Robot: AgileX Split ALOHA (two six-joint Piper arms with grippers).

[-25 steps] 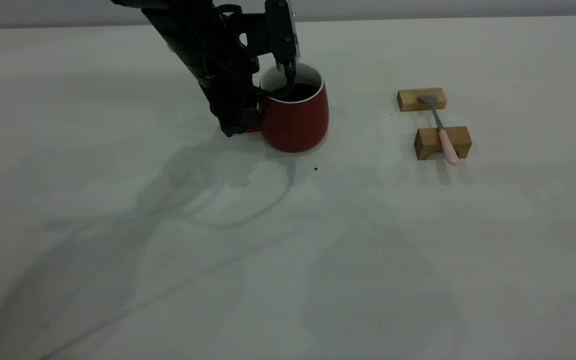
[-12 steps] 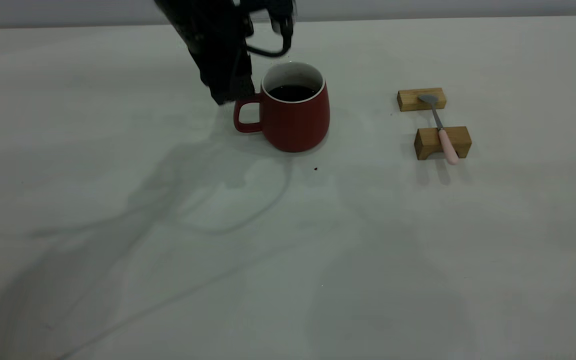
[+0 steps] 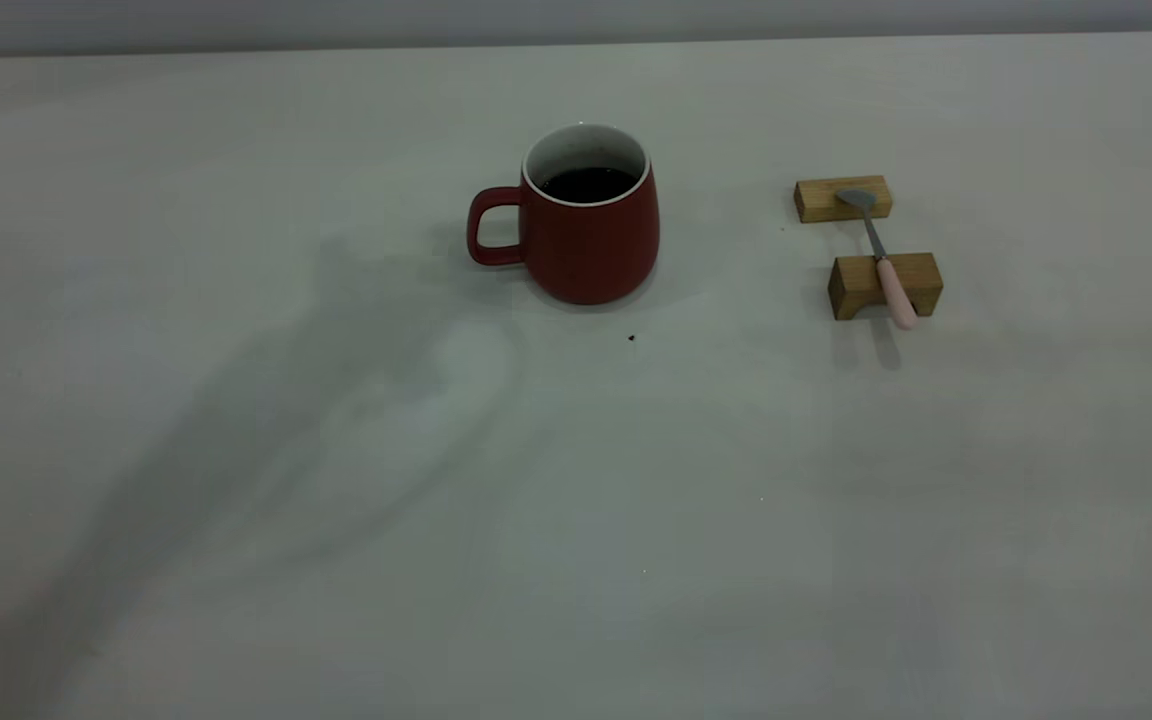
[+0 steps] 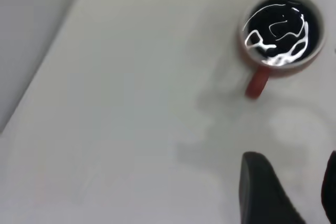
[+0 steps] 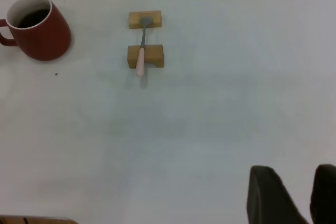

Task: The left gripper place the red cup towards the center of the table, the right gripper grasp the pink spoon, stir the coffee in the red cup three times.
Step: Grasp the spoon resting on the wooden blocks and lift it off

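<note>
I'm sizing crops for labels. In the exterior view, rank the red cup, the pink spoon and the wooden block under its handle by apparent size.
1. red cup
2. Nearer wooden block and pink spoon: too close to rank; the spoon is longer but far slimmer.

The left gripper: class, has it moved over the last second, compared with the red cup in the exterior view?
Yes. It was at the red cup, then rose up and away, out of the exterior view. The cup stays put.

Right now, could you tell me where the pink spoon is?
In the exterior view, the pink spoon bridges two wooden blocks, right of the red cup.
</note>
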